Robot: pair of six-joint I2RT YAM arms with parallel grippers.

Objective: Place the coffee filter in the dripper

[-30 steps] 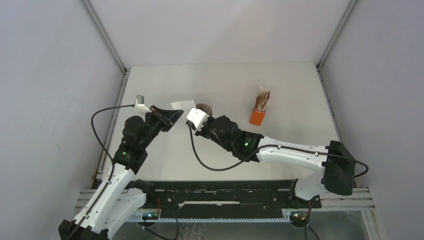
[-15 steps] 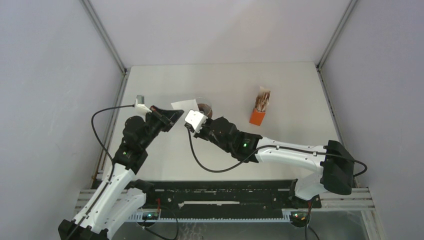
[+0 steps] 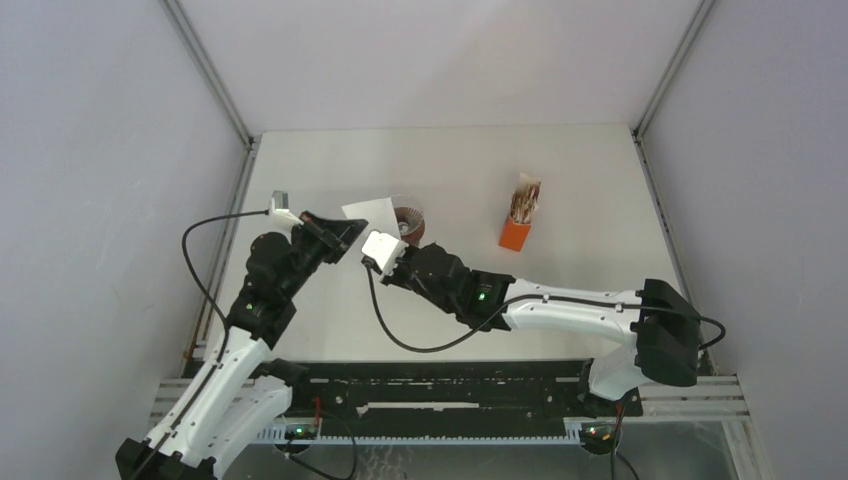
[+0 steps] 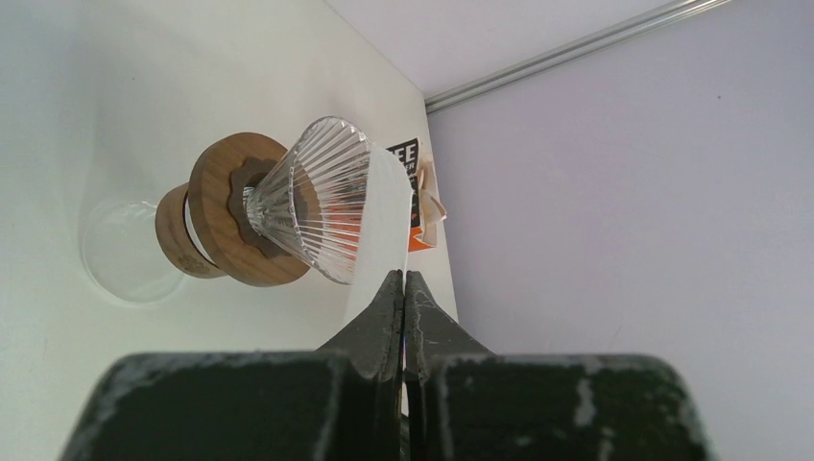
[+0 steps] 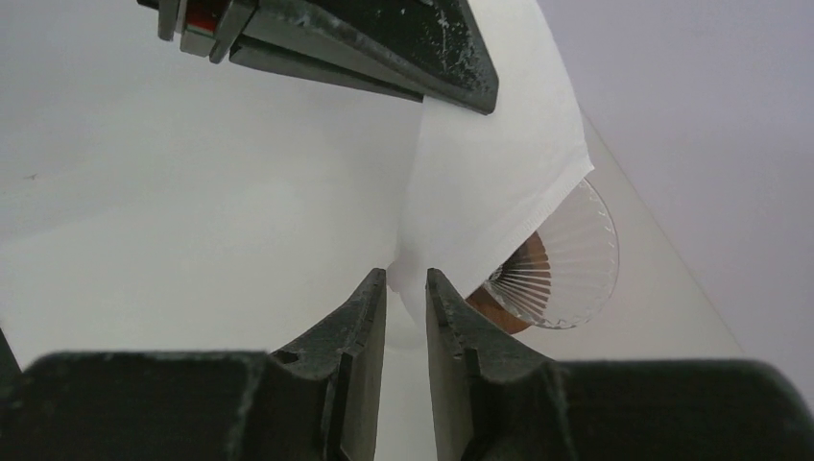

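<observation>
Right gripper (image 5: 406, 280): it is reaching in from 4 o'clock over the counter (image 3: 580, 170). Its jaws are standing a narrow slit apart, and the lowest corner of the coffee filter (image 3: 368, 210) is sitting right at their tips. I cannot tell whether they are touching the paper.
Left gripper (image 4: 403, 280): it is coming in from 7 o'clock. Its jaws are pressing together on the near edge of the coffee filter and are holding the sheet up, level with the dripper's cone.
Coffee filter: it is hanging as a flat white sheet at 1 o'clock of the left gripper, between the two grippers. It is lying just beside the dripper (image 3: 408, 220) and is not sitting inside it. In the left wrist view its far edge is overlapping the dripper's rim.
Dripper: it is standing just at 3 o'clock of the coffee filter. Up close it is showing a ribbed clear cone seated in a brown wooden collar.
Orange box (image 3: 516, 233): it is standing at 3 o'clock of the dripper, well apart, with brown-edged papers sticking out of its top.
</observation>
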